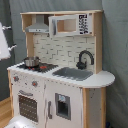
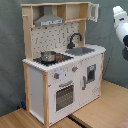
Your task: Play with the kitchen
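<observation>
So, kitchen (image 2: 62, 65): stands upright on a wooden floor before a grey backdrop, front facing out so doors and knobs can be reached.
Pot (image 1: 31, 61): sits on the stovetop, beside the sink (image 1: 73, 73), ready to be lifted.
Faucet (image 2: 75, 39): arches over the sink.
Oven door (image 2: 65, 95): looks closed.
Arm (image 2: 121, 27): white, at the second exterior view's right edge, well apart from the kitchen, apparently not yet engaged.
Gripper: wide open.

In the second exterior view we see our arm (image 2: 120, 22): glossy white rounded shells with a dark joint band.
</observation>
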{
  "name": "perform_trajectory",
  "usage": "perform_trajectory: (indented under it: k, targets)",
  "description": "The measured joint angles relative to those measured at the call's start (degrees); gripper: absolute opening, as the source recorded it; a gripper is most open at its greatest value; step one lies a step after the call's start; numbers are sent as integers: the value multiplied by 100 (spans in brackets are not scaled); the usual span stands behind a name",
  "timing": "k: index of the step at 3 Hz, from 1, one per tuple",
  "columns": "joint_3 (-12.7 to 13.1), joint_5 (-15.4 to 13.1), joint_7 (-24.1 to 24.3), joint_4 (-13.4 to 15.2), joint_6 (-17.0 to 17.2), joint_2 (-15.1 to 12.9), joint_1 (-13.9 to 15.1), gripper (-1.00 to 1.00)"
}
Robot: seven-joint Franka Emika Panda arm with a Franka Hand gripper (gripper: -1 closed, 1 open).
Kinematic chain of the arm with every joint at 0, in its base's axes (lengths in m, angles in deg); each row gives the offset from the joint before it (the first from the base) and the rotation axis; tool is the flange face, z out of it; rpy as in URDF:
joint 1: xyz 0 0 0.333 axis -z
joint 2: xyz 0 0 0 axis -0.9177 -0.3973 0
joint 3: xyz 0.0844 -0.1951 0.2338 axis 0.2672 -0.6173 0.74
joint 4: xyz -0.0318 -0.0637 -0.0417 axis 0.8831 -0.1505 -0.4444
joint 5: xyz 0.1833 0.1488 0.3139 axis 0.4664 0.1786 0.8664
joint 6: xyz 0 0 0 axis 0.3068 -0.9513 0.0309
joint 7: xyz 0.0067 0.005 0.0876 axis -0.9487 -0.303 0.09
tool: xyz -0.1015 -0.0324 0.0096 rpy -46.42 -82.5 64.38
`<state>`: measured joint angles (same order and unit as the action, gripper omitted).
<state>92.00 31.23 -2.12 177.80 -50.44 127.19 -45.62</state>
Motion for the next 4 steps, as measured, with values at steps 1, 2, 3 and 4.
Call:
perform_trajectory:
  k: [1,2,3,4]
  targets:
    - [-231,0,317,41,-4,-25,453,100]
    - [-642,-71,503,407,-33,-22,592,100]
    - [-899,-102,606,733,-397,-70,698,100]
    - [-957,-102,623,772,-544,-96,772,100]
